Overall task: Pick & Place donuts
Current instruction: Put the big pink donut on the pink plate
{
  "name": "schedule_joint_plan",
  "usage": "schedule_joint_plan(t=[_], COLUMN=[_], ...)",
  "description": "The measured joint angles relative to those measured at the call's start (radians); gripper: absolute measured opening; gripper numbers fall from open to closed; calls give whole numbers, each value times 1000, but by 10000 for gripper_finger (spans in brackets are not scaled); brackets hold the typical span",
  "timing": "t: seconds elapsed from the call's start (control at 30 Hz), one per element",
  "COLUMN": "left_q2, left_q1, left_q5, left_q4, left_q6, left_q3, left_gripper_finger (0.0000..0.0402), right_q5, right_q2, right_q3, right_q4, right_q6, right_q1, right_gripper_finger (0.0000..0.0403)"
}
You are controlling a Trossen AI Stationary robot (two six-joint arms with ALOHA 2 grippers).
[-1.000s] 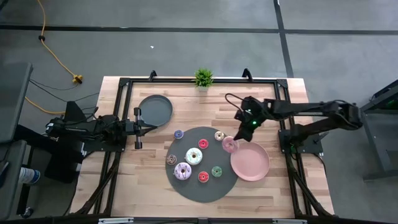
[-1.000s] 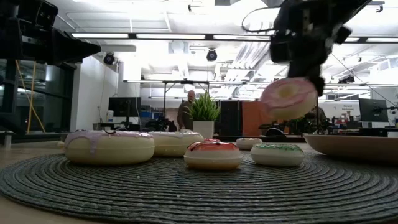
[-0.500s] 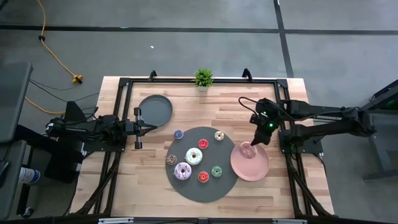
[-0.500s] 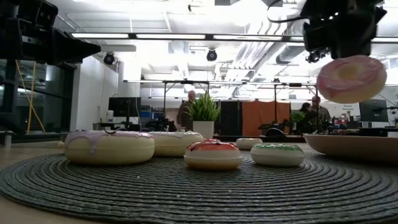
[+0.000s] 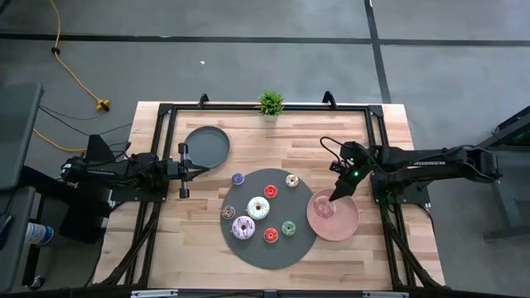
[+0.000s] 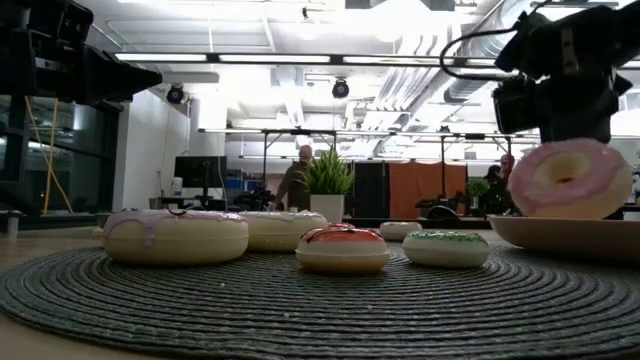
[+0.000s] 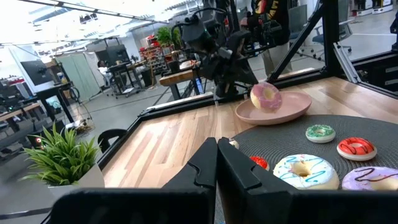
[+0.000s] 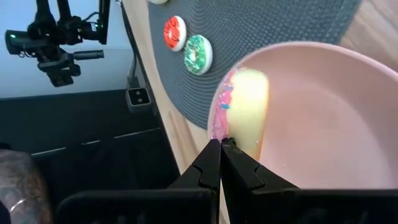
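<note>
My right gripper [image 8: 221, 144] is shut on the pink-frosted donut [image 8: 245, 112], which stands on edge low over the left part of the round pink plate [image 5: 346, 223]. Whether its lower edge touches the plate I cannot tell. The other donuts lie flat on the round dark woven mat [image 5: 267, 248]: white [image 5: 258, 208], lilac [image 5: 243, 227], green [image 5: 288, 228], two red [image 5: 271, 235], and tiny cream, blue and brown ones. My left gripper [image 5: 184, 171] waits shut at the table's left, by the dark grey plate [image 5: 206, 146]. My right gripper pinches the pink donut's ring at its rim [image 8: 225, 132] between the two fingertips, one on the frosted face and one on the pale underside. The fingers slant down from the table's far right. The donut stands tilted on edge [image 6: 570, 178] over the plate.
A small potted plant [image 5: 270, 103] stands at the table's far edge. A black frame [image 5: 166, 116] runs around the table top. Bare wood lies between the mat and the far edge. People show in the room behind the table.
My right gripper has carried the pink donut toward the table's right and near edges and down, from above the mat's right rim to low over the pink plate. The wrist has rolled, and the donut now stands more on edge.
</note>
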Motion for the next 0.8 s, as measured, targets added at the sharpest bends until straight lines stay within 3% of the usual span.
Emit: schedule_joint_plan(t=[0.3,0.8], left_q2=[0,0], left_q1=[0,0], left_q5=[0,0], left_q4=[0,0], left_q6=[0,0], left_q3=[0,0], left_gripper_finger=[0,0], right_q5=[0,29], right_q2=[21,215], right_q3=[-82,-88], right_q4=[113,204], right_q6=[21,-32], right_q1=[-1,-73], right_gripper_finger=[0,0])
